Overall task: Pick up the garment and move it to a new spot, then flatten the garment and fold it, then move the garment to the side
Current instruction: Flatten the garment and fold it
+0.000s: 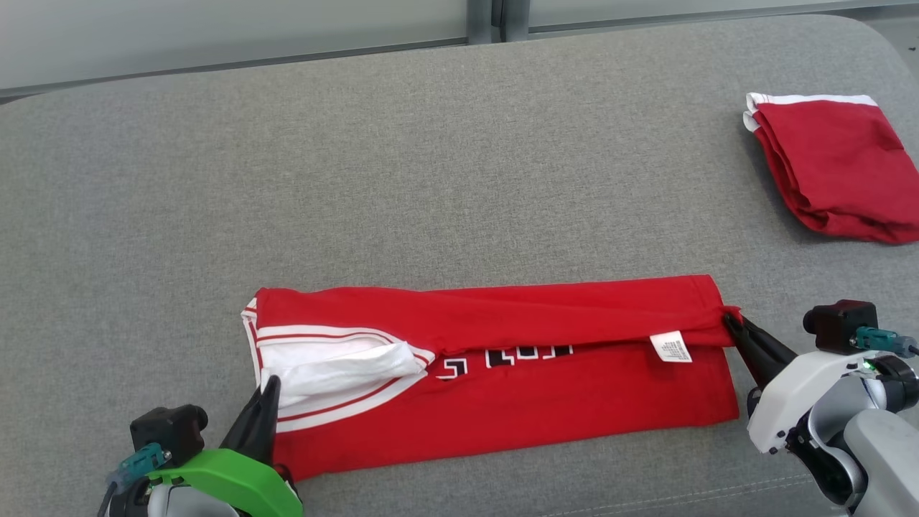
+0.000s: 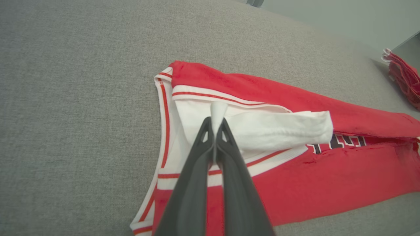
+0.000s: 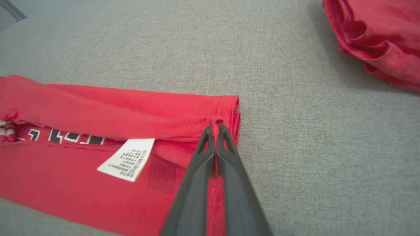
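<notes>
Garment [image 1: 546, 402] in left hand [image 1: 267, 389], right hand [image 1: 731, 321]

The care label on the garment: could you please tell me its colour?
The care label is white with small dark print, clearest in the right wrist view.

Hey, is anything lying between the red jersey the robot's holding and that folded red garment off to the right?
Nothing visible. Bare grey surface separates the jersey from the folded red garment. The left gripper pinches its white fabric and the right gripper its red end, so nothing sits between either and the cloth.
</notes>
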